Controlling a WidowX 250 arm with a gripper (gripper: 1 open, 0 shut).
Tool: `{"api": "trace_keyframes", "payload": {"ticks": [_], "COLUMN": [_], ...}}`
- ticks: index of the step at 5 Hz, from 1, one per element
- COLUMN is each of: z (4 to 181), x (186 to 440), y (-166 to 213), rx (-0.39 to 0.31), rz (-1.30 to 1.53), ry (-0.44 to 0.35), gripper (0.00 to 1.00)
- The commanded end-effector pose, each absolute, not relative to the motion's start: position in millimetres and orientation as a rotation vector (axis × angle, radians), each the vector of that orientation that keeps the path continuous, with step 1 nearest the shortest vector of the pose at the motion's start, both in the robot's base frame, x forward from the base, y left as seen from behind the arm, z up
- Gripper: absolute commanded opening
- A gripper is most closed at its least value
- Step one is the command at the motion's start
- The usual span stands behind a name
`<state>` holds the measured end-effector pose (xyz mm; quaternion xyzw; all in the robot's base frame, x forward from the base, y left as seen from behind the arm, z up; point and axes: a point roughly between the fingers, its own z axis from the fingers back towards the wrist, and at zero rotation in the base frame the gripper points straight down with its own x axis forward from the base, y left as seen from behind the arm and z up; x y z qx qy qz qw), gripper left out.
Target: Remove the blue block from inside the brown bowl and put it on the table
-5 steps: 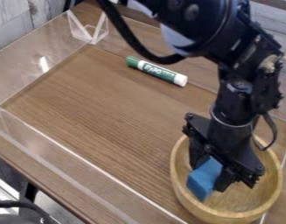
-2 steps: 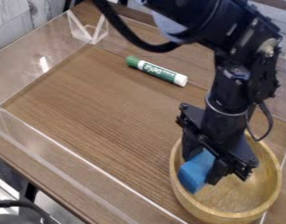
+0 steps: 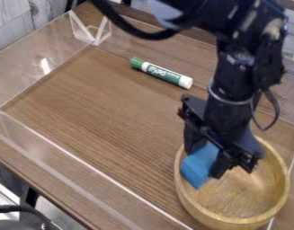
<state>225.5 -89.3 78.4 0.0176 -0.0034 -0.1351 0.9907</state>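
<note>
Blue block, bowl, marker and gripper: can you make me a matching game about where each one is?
Things:
1. blue block
2. brown bowl
3. green-and-white marker
4. gripper

Descriptions:
A. lying flat on the table, far from the bowl
B. black, pointing down, shut on something
C. round and wooden, sitting at the table's near right corner
D. held up over the bowl's left rim

Pairs: 1-D, 2-C, 3-A, 4-B
</note>
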Motion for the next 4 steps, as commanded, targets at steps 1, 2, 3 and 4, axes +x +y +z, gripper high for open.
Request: {"api": "trace_keyframes", "payload": {"ticks": [1, 2, 3, 4], "z": [100.1, 101.8, 103.6, 104.0], "x": [239.5, 241.0, 241.8, 242.8], "y": [-89.4, -89.0, -87.4, -83.7], "rx": [0.025, 0.017, 0.008, 0.005], "rz": [-0.251, -0.248, -0.245, -0.239], "ry": [-0.100, -0.116, -0.128, -0.141], "gripper": [0.00, 0.00, 0.00, 0.00]}}
